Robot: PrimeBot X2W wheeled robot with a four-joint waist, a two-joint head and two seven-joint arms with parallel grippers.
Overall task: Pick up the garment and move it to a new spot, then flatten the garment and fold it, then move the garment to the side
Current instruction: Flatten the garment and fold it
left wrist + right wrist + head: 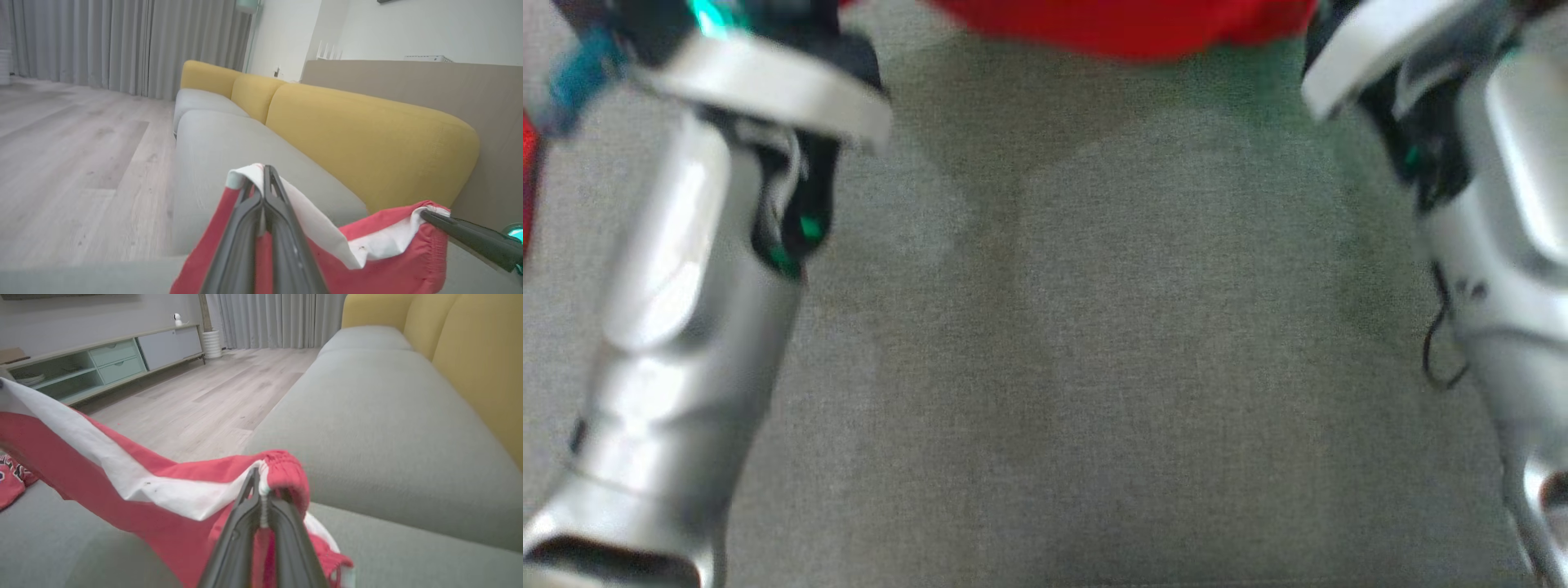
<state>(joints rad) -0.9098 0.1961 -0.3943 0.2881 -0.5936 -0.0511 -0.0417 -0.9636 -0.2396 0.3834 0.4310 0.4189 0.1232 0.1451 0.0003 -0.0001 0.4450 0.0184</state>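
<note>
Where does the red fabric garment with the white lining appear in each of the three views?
Head view: red fabric garment along the top edge, centre.
Left wrist view: bottom centre to right, pinched by the left gripper.
Right wrist view: left edge to bottom centre, pinched by the right gripper.
Shared landmark: the grey sofa seat cushion.

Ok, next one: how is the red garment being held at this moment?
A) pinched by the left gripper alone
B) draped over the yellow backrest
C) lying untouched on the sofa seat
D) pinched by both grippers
D: the left gripper and the right gripper each have their fingers shut on an edge of the garment, which spans between them.
</note>
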